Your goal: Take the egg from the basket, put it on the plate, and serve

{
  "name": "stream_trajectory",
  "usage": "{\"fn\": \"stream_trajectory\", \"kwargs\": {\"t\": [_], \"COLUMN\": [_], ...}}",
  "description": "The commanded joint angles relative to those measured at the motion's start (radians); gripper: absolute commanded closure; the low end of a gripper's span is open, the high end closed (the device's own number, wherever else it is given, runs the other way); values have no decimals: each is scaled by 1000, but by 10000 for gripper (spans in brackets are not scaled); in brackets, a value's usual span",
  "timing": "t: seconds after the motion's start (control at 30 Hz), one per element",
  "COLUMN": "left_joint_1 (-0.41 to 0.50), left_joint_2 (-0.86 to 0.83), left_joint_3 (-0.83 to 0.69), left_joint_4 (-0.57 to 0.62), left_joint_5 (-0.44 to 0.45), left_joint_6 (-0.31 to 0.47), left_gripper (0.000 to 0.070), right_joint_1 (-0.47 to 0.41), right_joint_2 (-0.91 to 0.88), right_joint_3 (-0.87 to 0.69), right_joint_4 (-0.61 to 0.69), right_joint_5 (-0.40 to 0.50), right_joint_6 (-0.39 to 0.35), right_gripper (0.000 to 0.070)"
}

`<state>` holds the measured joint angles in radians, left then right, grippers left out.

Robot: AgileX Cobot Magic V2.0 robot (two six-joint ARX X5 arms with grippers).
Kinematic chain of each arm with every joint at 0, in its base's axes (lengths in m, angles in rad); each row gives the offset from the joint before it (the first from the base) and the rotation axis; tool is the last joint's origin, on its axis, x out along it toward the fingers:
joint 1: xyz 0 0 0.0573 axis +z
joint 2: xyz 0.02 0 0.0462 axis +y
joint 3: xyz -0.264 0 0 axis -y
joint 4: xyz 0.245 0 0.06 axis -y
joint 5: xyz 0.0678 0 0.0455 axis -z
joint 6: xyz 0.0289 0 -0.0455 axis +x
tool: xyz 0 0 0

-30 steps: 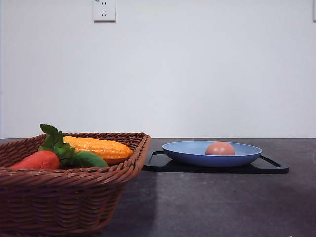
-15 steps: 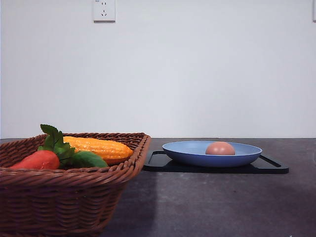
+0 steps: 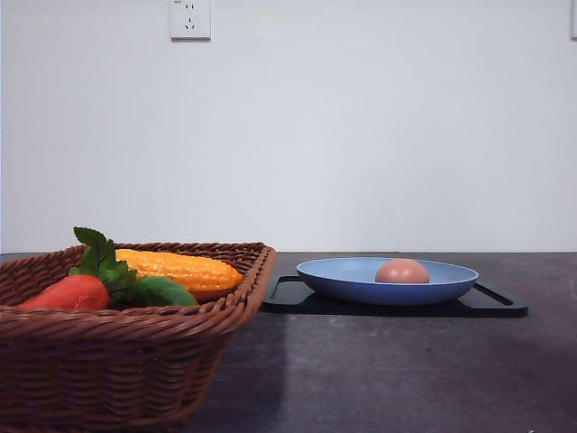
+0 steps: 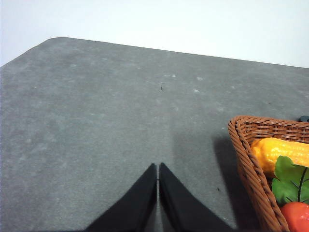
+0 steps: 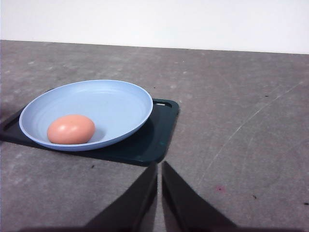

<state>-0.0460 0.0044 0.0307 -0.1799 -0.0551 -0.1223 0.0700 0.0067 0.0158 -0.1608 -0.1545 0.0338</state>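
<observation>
The pinkish-brown egg [image 3: 402, 271] lies in the blue plate [image 3: 343, 276], which rests on a black tray [image 3: 288, 296] right of centre on the table. In the right wrist view the egg [image 5: 71, 129] sits in the near part of the plate [image 5: 116, 101], and my right gripper [image 5: 159, 166] is shut and empty, hovering just off the tray's corner. The wicker basket [image 3: 108, 361] stands at the front left. My left gripper [image 4: 158, 166] is shut with nothing in it, over bare table beside the basket [image 4: 248, 159].
The basket holds a yellow corn cob [image 3: 180, 269], a red-orange carrot-like vegetable with green leaves [image 3: 72, 290] and a green vegetable [image 3: 162, 292]. A white wall with a socket [image 3: 190, 19] closes off the back of the dark grey table [image 3: 388, 370].
</observation>
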Motion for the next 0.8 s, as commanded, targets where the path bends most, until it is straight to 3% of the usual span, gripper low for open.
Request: {"fn": "stream_trajectory", "kwargs": {"t": [0.0,0.77], "left_joint_1": [1,1], "left_joint_2": [-2,-2], "left_joint_3": [-28,-28], "left_joint_4": [-5,-5], "left_joint_5": [2,2], "left_joint_6": [-2,-2], "left_gripper": [700,700], "right_joint_1": [-1,-1], "right_joint_2": [-3,-3], "right_joint_3": [-7,-7], "right_joint_4": [2,2], "right_joint_5": [1,1], "right_joint_6": [11,11], "right_gripper": [700,700]}}
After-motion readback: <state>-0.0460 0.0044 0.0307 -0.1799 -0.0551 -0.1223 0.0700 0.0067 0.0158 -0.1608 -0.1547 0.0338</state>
